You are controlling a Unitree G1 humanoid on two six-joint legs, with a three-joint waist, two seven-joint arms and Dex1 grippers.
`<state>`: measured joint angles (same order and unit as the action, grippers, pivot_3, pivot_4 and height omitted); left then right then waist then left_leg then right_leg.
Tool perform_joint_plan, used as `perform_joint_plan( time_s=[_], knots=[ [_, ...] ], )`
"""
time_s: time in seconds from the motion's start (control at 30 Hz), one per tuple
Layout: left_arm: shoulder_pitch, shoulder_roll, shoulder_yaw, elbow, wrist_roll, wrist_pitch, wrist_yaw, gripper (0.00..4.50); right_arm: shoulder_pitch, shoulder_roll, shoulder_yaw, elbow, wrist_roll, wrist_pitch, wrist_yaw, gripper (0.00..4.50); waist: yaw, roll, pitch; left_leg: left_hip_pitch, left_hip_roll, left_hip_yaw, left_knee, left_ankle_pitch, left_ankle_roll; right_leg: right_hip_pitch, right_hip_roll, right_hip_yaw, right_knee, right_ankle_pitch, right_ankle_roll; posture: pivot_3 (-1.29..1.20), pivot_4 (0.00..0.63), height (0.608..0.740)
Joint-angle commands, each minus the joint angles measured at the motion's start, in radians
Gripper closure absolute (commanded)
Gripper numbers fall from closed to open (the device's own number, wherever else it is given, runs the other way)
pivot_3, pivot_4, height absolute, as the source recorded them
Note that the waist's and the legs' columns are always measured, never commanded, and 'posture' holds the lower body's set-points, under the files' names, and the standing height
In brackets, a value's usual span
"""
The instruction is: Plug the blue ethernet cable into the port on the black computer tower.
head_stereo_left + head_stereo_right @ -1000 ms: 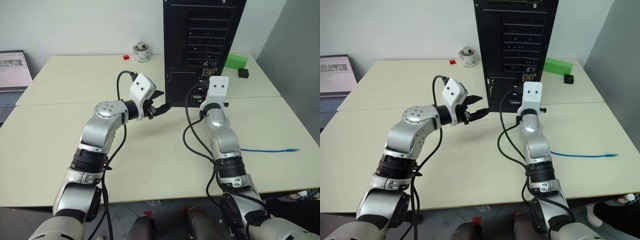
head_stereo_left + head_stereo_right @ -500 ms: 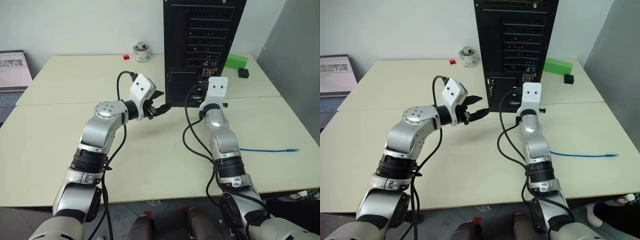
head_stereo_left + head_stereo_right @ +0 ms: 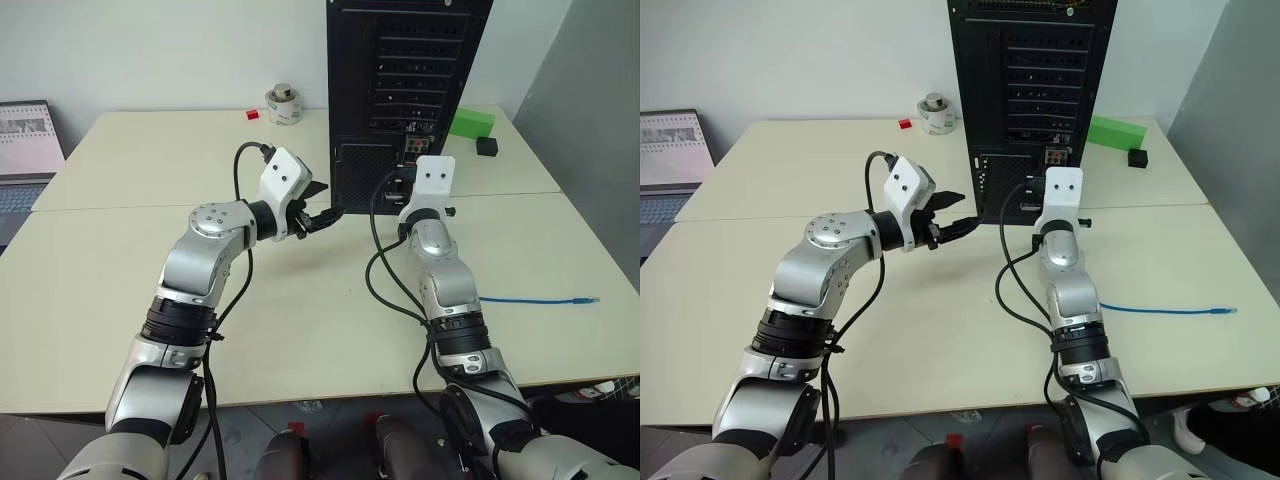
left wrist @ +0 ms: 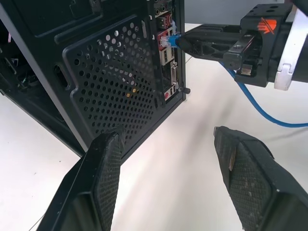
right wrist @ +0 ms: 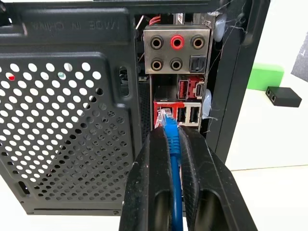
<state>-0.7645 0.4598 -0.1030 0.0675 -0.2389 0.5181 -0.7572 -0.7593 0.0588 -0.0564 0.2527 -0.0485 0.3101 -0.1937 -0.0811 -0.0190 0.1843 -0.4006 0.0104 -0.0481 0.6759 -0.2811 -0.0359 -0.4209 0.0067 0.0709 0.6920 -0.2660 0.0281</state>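
The black computer tower (image 3: 405, 90) stands at the back of the table with its rear panel facing me. My right gripper (image 5: 172, 132) is shut on the blue ethernet cable (image 5: 172, 144) just behind its clear plug (image 5: 163, 117). The plug tip is at a port in the red-edged connector strip (image 5: 188, 115); how deep it sits I cannot tell. The rest of the cable (image 3: 540, 299) trails over the table to the right. My left gripper (image 3: 322, 205) hovers open beside the tower's lower left, holding nothing, with the mesh vent (image 4: 115, 91) in front of its fingers (image 4: 101, 183).
A green block (image 3: 472, 123) and a small black box (image 3: 487, 146) lie right of the tower. A tape roll (image 3: 284, 105) and a small red piece (image 3: 253, 114) sit behind on the left. A laptop (image 3: 25, 150) is at the far left edge.
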Motion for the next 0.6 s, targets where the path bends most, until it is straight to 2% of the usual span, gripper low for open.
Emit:
perform_joint_plan(
  time_s=[0.03, 0.6],
  knots=[
    [-0.012, 0.007, 0.019, -0.039, -0.006, -0.012, -0.004, 1.37, -0.021, -0.004, 0.002, -0.015, 0.003, -0.029, 0.003, 4.50, 0.000, 0.000, 0.000, 0.000, 0.000, 0.000, 0.000, 0.000, 0.000, 0.000, 0.000, 0.000, 0.000, 0.000, 0.000, 0.00, 0.150, 0.740],
    [-0.015, 0.018, 0.012, -0.045, -0.020, 0.001, -0.058, 1.37, -0.060, -0.008, -0.002, 0.023, 0.000, -0.039, -0.016, 4.50, 0.000, 0.000, 0.000, 0.000, 0.000, 0.000, 0.000, 0.000, 0.000, 0.000, 0.000, 0.000, 0.000, 0.000, 0.000, 0.00, 0.150, 0.740]
  ],
)
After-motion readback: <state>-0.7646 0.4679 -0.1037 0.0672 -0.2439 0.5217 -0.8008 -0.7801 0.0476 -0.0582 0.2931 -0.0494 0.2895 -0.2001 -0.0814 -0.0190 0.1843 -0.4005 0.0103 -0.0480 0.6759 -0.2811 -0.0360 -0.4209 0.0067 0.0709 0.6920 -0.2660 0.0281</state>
